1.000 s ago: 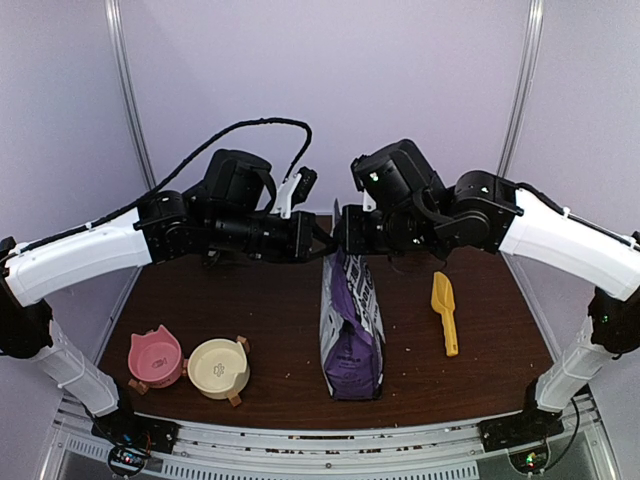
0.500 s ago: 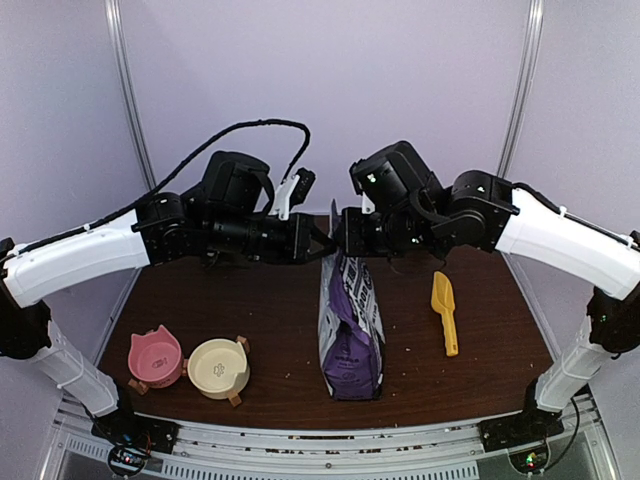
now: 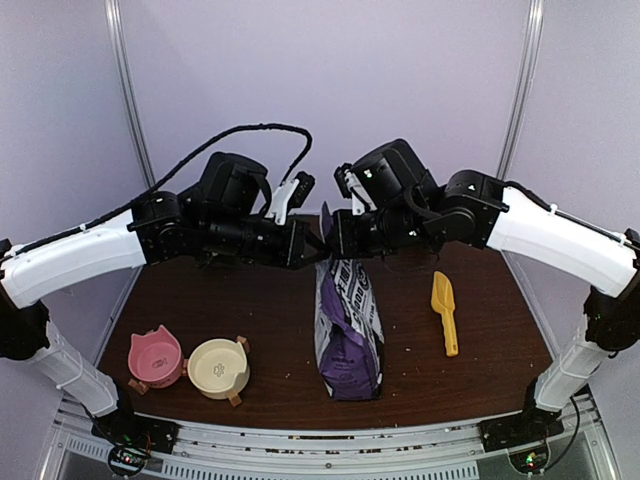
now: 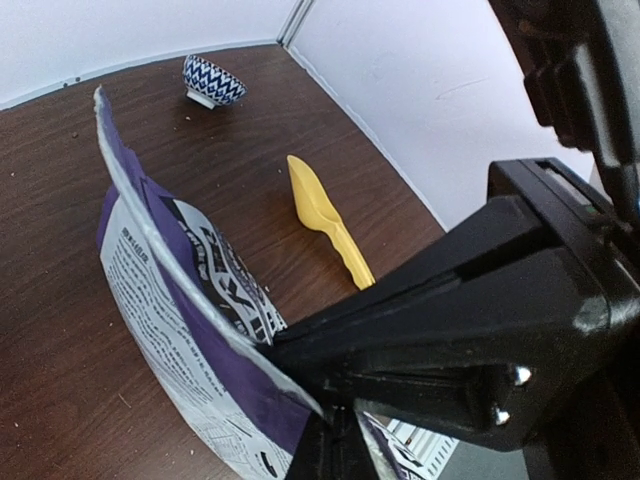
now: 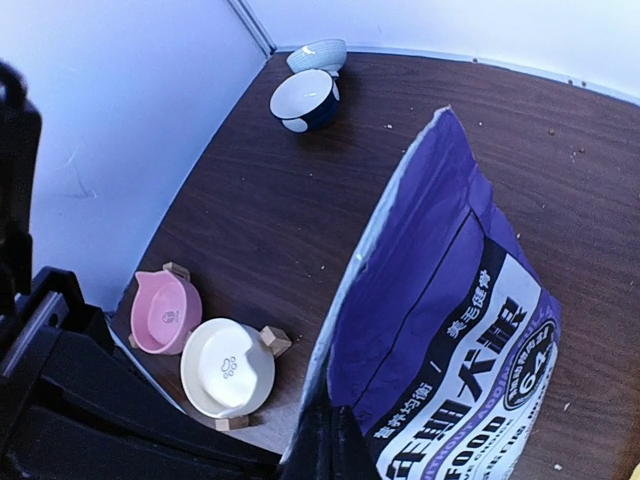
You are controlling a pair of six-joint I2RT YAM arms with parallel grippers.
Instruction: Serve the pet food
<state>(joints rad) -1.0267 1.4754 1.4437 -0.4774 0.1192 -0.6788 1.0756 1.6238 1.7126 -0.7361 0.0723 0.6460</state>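
The purple-and-white food bag (image 3: 350, 320) stands upright in the middle of the brown table. My left gripper (image 3: 316, 246) is shut on the bag's top edge from the left. My right gripper (image 3: 334, 240) is shut on the same edge from the right, fingertips almost touching the left one's. In the left wrist view the bag (image 4: 190, 330) runs into my left gripper (image 4: 335, 440). The right wrist view shows the bag (image 5: 450, 300) pinched in my right gripper (image 5: 335, 445). The bag's mouth is pressed flat. The pet food is hidden.
A yellow scoop (image 3: 444, 312) lies right of the bag. A pink bowl (image 3: 154, 356) and a cream bowl (image 3: 218, 367) sit at the front left. Behind the bag stand a blue patterned bowl (image 4: 213, 80), a dark blue bowl (image 5: 305, 98) and a pale bowl (image 5: 318, 55).
My right gripper has shut on the bag's top edge. Both arms shifted slightly left and the bag's top moved left with them.
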